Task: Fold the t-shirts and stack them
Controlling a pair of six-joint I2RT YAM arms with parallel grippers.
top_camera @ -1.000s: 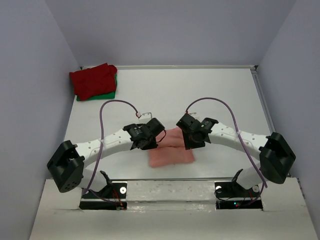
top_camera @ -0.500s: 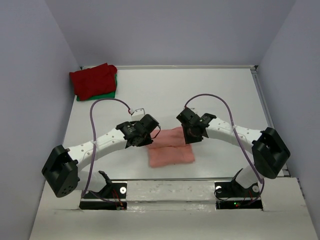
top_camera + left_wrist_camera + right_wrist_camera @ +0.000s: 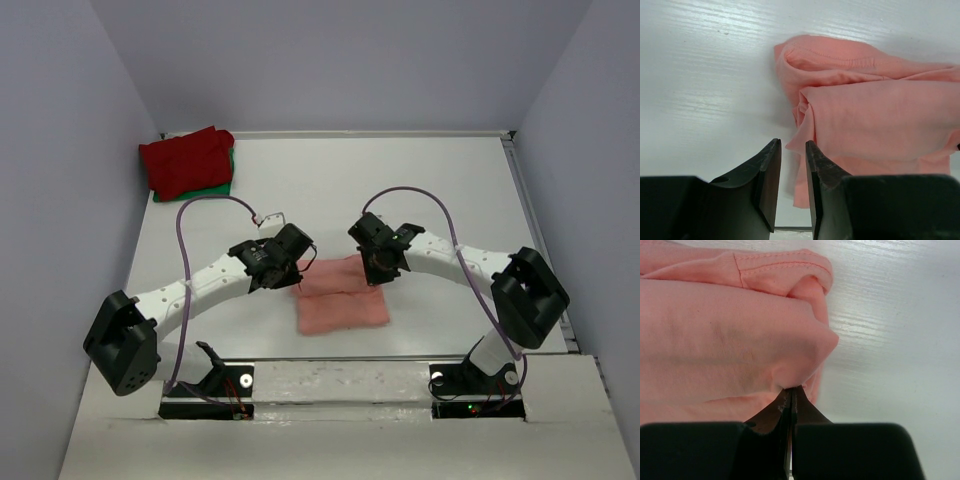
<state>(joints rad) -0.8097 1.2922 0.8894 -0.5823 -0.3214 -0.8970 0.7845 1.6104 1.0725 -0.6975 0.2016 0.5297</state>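
Observation:
The salmon-pink t-shirt (image 3: 342, 302) lies folded near the table's front, between my two arms. My right gripper (image 3: 375, 278) is at its right edge. In the right wrist view that gripper (image 3: 791, 390) is shut on a bulging fold of the pink cloth (image 3: 725, 340). My left gripper (image 3: 302, 270) is at the shirt's left edge. In the left wrist view its fingers (image 3: 792, 144) stand a narrow gap apart, open, and a corner of the pink shirt (image 3: 875, 120) shows just beyond them. The dark red t-shirt (image 3: 185, 158) lies folded on top of the green one (image 3: 222, 187) at the far left corner.
The white table (image 3: 400, 180) is closed in by grey walls at the left, right and back. A raised rim runs along its right side (image 3: 522, 190). Purple cables (image 3: 215, 203) loop above both arms.
My right gripper has closed on the shirt's right edge. Both grippers have shifted slightly toward the far side, and the left arm has settled at the shirt's left edge.

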